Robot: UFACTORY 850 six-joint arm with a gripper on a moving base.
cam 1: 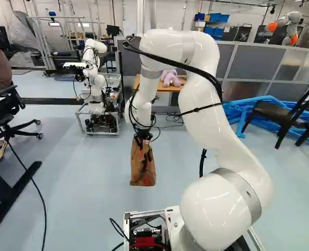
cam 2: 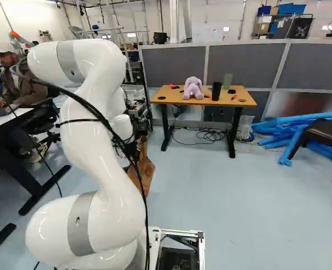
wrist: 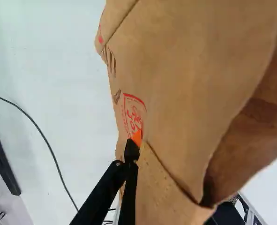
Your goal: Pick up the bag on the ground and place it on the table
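Bright, diffuse indoor light in all 3 views. Soft glare on white arm (cam 1: 217, 209) above claw (cam 1: 142, 143). Floor (wrist: 49, 61) beside claw nearly white; bag (wrist: 258, 145) shadowed inside, ahead of claw.

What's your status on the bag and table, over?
Gripper shut on paper bag, which hangs below. Table partly taken: plush toy, black cup, green container.

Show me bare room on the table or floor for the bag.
Widest: the floor between bag and black chair, right base view. On the table, same view, a smaller patch between pink toy and left front disc. Crowded: from toy through cups to right-hand discs; cables lie beneath.
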